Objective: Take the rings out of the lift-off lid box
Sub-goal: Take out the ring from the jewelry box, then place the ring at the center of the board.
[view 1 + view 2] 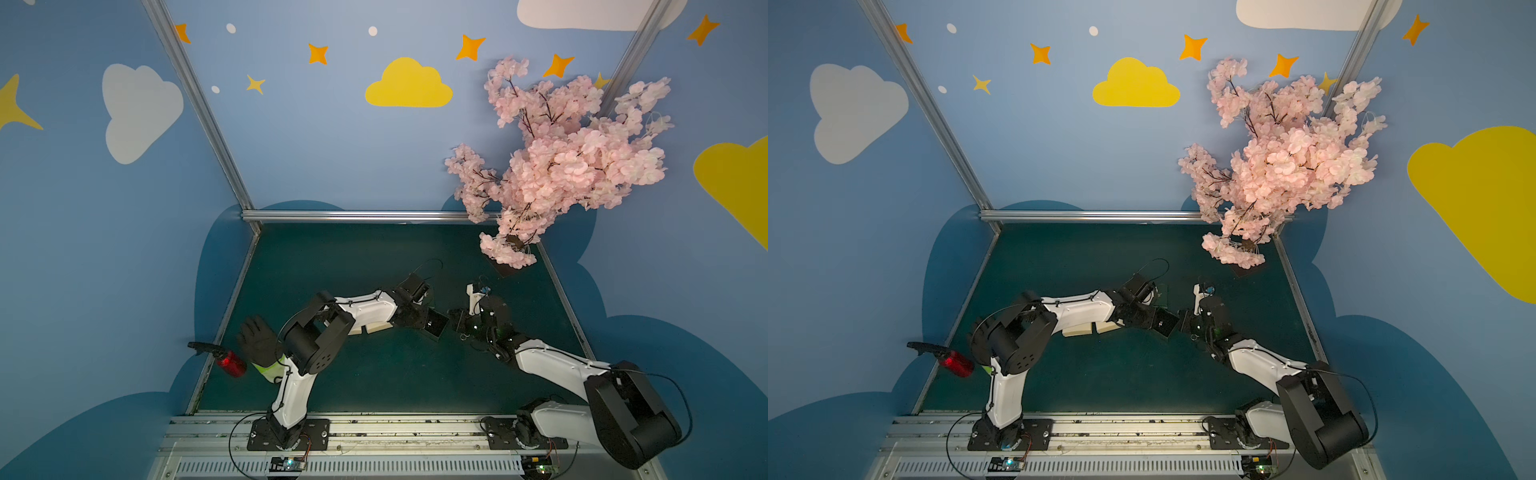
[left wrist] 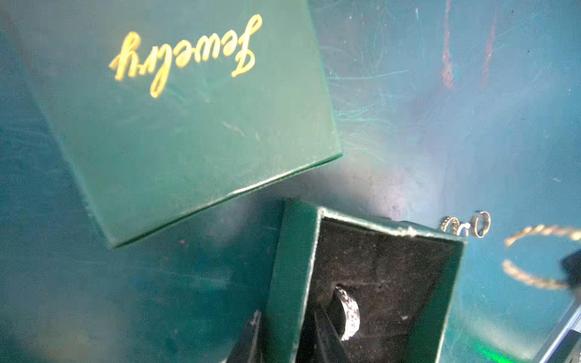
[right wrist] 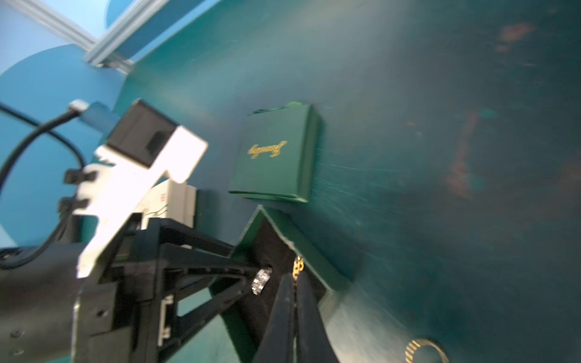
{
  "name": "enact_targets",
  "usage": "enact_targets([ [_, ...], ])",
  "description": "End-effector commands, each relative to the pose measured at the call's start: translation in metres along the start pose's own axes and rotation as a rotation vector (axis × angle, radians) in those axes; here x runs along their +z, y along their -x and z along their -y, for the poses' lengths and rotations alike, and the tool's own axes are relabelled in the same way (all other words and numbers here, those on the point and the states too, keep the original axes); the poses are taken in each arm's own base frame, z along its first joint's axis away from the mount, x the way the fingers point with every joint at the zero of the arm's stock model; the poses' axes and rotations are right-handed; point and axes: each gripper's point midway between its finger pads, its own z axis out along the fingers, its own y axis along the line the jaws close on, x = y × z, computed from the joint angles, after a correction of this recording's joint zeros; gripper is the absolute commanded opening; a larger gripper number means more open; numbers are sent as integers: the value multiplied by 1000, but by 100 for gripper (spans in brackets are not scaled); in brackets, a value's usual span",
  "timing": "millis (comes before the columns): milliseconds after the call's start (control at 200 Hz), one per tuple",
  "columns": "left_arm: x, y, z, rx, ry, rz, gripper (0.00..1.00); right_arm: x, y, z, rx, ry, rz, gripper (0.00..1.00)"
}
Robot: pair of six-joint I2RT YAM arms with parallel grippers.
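Grips wall of lidless green box (image 2: 292,267) with left fingers (image 2: 250,339); pinches twisted gold ring (image 3: 298,267) between right fingers (image 3: 283,314).

fig. bystanders in cell.
blossom tree (image 1: 561,158): pink, base at far right corner of mat, crown spread before back wall.
mat (image 1: 353,374): dark green, scratched; reddish smears (image 2: 446,63) in left wrist view.
glove (image 1: 259,340): black, yellow-green cuff, near mat's left edge.
bottle (image 1: 230,363): red, black trigger, just beside glove at mat's edge.
cream boxes (image 1: 1079,330): two, side by side, mid-mat.
walls (image 1: 291,145): blue, with clouds (image 1: 409,85) and stars (image 1: 318,54).
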Motion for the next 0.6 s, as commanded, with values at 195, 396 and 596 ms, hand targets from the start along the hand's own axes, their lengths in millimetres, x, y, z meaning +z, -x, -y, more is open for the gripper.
enact_targets([
  [195, 35, -95, -57, -56, 181, -287, 28, -11, -10, 27, 91, -114, -107, 0],
  [396, 35, -95, -57, -55, 181, -287, 28, -12, -21, 46, 130, -202, -160, 7],
  [596, 35, -95, -57, -55, 179, -285, 28, -13, -28, 56, 143, -257, -195, 17],
])
